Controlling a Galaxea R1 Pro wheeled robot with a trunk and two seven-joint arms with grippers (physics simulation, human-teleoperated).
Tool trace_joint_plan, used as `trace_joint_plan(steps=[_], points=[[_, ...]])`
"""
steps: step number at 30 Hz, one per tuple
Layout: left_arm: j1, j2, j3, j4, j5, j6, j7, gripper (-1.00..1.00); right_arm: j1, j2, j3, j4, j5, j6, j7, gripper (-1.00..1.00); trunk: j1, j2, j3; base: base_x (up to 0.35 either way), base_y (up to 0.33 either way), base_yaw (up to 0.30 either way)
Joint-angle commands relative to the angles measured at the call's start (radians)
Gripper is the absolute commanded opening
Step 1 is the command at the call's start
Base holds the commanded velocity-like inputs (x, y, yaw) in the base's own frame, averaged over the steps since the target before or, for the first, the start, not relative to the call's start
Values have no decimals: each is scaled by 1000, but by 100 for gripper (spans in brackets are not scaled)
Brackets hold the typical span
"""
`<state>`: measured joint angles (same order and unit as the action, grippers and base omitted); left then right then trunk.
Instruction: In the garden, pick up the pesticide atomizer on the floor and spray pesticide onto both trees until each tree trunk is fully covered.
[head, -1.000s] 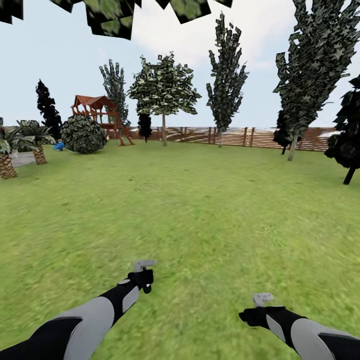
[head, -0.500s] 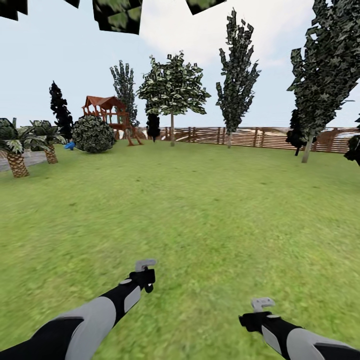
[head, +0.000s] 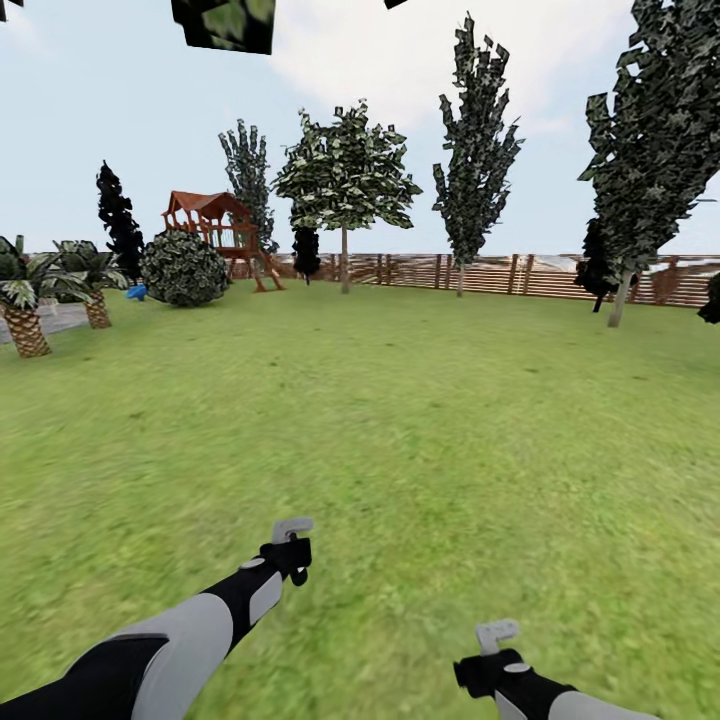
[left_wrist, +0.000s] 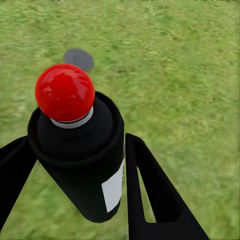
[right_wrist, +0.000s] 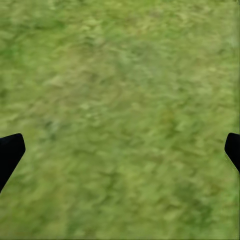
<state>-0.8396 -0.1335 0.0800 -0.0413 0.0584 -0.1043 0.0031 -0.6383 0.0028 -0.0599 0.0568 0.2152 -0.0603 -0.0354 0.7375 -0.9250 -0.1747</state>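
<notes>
The pesticide atomizer (left_wrist: 85, 165), a black bottle with a white label and a red nozzle tip (left_wrist: 65, 92), sits between the two black fingers of my left gripper (left_wrist: 75, 140), which is shut on it. In the head view the left gripper (head: 290, 540) hovers low over the lawn and the right gripper (head: 497, 640) hangs lower right. The right gripper (right_wrist: 122, 145) is open, with only grass between its fingertips. One broadleaf tree (head: 346, 175) with a thin bare trunk (head: 344, 262) stands far off by the fence. Dark leaves (head: 225, 18) hang at the top edge of the head view.
Dark narrow conifers (head: 476, 150) (head: 655, 130) line the wooden slat fence (head: 480, 272). At far left are a wooden playset (head: 215, 225), a round bush (head: 183, 268) and low palm-like plants (head: 25, 290). A dark round patch (left_wrist: 78, 58) lies in the grass.
The head view has swung left, shifting the whole scene rightward. My right gripper has dropped lower and slightly left in the picture. The left gripper holds its place with the atomizer.
</notes>
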Motion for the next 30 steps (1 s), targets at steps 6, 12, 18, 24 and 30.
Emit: trace_joint_plan(steps=[6, 12, 18, 24, 30], points=[[0, 0, 0, -1, 0, 0, 0, -100, 8, 1, 1, 0, 1, -4, -1, 100, 0, 0, 0, 350, 0, 0], [0, 0, 0, -1, 0, 1, 0, -100, 9, 12, 2, 0, 1, -4, -1, 100, 0, 0, 0, 350, 0, 0], [0, 0, 0, -1, 0, 2, 0, -100, 9, 16, 2, 0, 1, -4, -1, 100, 0, 0, 0, 350, 0, 0], [0, 0, 0, 0, 1, 2, 0, -100, 10, 16, 2, 0, 1, -4, -1, 100, 0, 0, 0, 350, 0, 0], [0, 0, 0, 0, 1, 2, 0, -100, 11, 21, 2, 0, 2, -3, -37, 100, 0, 0, 0, 350, 0, 0]])
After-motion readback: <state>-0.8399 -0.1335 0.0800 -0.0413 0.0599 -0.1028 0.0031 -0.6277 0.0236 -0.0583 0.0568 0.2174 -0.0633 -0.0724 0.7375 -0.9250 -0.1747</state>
